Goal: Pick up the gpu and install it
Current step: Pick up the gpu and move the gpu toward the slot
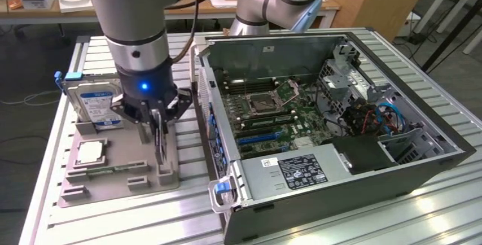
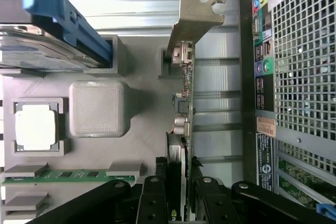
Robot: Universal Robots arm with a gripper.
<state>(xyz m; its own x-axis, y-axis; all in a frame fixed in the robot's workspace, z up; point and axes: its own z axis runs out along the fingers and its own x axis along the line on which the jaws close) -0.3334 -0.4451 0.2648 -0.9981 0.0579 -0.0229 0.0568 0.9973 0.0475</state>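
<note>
Pick-up step: the gripper [image 1: 156, 129], nearly closed, clamps the gpu [image 1: 160, 149], upright and lifted out of its tray [image 1: 113, 184] slot, with the case [image 1: 362, 191] at 3 o'clock. Freeing it called for a straight vertical pull.

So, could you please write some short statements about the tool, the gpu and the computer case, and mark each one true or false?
1. The tool has a finger on each side of the gpu. True.
2. The gpu is seated inside the computer case. False: it is held on edge above the gray holder, outside the case.
3. The hard drive stands in the gray holder. True.
4. The case is closed. False: its side is open and the motherboard shows.
</note>
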